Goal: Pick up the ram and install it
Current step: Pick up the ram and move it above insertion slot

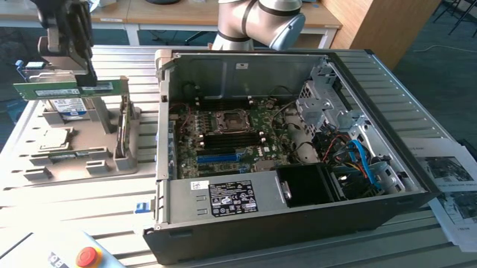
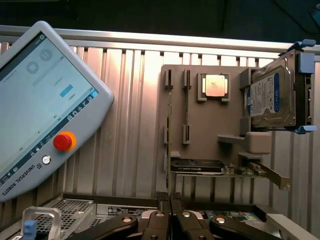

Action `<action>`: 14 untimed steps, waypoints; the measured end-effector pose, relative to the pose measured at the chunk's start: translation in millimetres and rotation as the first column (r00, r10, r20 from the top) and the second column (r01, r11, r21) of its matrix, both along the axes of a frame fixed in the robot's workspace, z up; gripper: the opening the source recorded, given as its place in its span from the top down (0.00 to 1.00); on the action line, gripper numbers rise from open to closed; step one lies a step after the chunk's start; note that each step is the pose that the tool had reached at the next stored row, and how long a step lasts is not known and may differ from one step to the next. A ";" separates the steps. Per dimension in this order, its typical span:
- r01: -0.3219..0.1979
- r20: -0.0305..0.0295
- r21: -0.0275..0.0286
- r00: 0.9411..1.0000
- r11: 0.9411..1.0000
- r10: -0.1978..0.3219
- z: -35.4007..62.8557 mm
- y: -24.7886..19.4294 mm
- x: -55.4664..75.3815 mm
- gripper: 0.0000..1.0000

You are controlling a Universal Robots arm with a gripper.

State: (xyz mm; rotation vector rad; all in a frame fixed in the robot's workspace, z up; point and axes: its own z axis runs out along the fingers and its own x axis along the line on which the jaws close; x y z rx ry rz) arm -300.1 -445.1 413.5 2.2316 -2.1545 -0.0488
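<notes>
Clutter and framing hide parts of the grasp. The black gripper [image 1: 88, 82] is cut off by the exterior view's top edge, and one finger covers a strip of the ram [image 1: 48, 91], a long, narrow, flat green circuit board with a small white label and dark chips. The ram hangs level in the air, long edge horizontal, above the grey moulded plastic holder tray [image 1: 97, 142] at the exterior view's left, well apart from the open black metal computer case [image 1: 298, 223]. The jaws are pinched almost together on the ram's upper edge, off-centre toward the case. Just behind and below it stands a boxy metal hard drive [image 1: 68, 109] with a blue-white label, partly hidden by the board. In the wrist view the gripper [image 2: 170, 202] shows as dark metal fingers nearly touching, and the board between them is too thin to make out. A white teach pendant [image 2: 40, 100] with a red button lies on the ribbed aluminium table [image 2: 135, 115].
</notes>
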 end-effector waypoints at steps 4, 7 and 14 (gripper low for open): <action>0.000 0.000 0.000 1.000 1.000 0.000 0.0 -0.9 9.3 0.89; 0.000 0.000 0.000 1.000 1.000 0.000 0.0 -1.7 17.0 0.89; 0.000 -0.001 0.000 1.000 1.000 0.000 0.0 -3.6 37.0 0.89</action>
